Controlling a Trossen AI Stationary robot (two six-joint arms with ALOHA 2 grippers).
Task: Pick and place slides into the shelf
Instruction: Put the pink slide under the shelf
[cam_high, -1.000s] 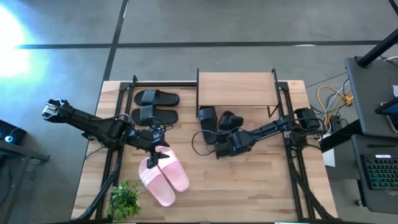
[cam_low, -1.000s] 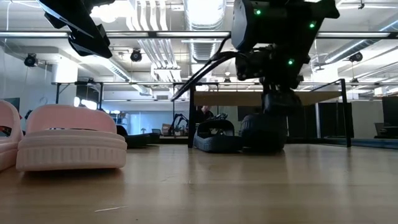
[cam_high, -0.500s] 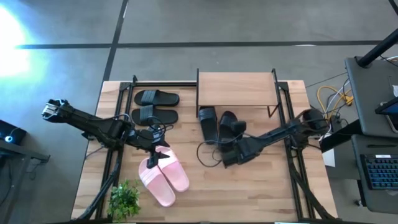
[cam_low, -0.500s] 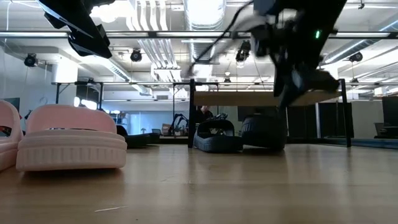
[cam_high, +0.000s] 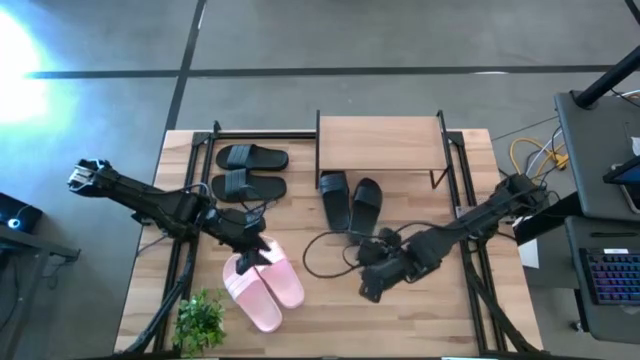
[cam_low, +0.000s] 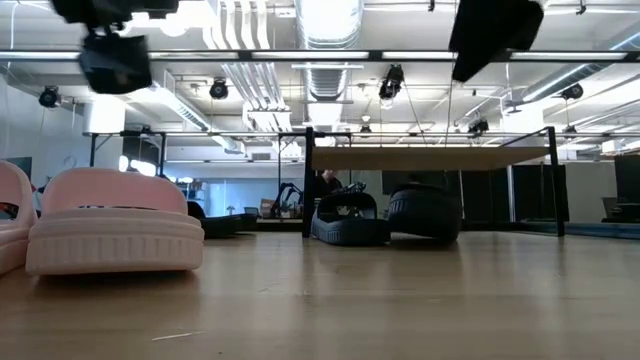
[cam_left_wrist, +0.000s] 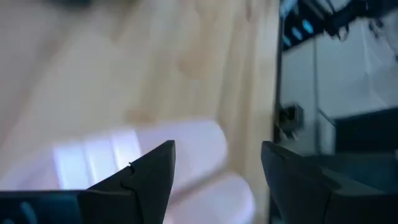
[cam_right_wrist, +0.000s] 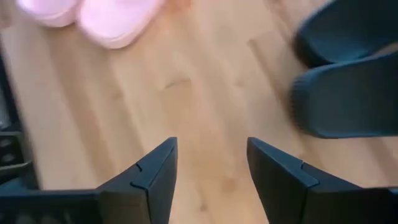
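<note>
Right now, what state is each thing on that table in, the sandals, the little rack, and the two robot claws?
Pink slides: paired, flat on the table, not shelved.
Black pair by the shelf: heels out, toes tucked under the rack.
Other black pair: side by side on the table, untouched.
Shelf: upright, top plank bare.
Left gripper: open, over the pink slides.
Right gripper: open, empty, above bare table.
Plant: upright.

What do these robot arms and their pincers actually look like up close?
Both arms are slim, dark and jointed, with loose black cables looping beside them. The left gripper and right gripper each end in two flat, angular black fingers. The left arm's far end has a pale metallic fitting.
</note>
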